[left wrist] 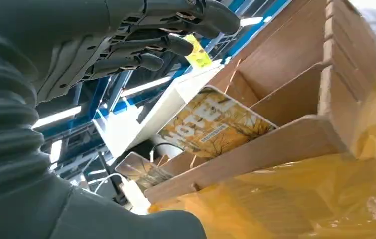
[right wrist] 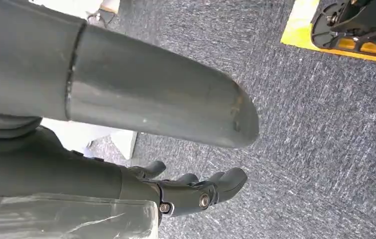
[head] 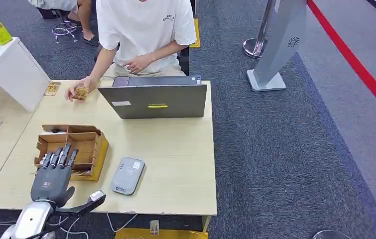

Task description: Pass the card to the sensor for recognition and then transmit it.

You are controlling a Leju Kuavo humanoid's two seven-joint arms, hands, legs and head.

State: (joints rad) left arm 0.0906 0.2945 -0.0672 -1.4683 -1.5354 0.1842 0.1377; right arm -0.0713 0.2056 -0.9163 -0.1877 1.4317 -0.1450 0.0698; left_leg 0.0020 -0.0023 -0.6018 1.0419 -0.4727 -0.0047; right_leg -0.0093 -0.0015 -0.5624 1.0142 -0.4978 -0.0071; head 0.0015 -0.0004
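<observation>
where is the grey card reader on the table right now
In the head view, the flat grey card reader lies near the front edge of the light wooden table, just right of the compartmented cardboard box.

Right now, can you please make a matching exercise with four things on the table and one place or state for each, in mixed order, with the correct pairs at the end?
Things:
1. left hand
2. card reader
3. laptop
4. hotel card

Places or states:
A. open, its lid facing the robot
B. standing in a compartment of the cardboard box
C. hovering over the box, holding nothing
D. lying flat on the table, beside the box

Pairs: 1-C, 2-D, 3-A, 4-B
</observation>
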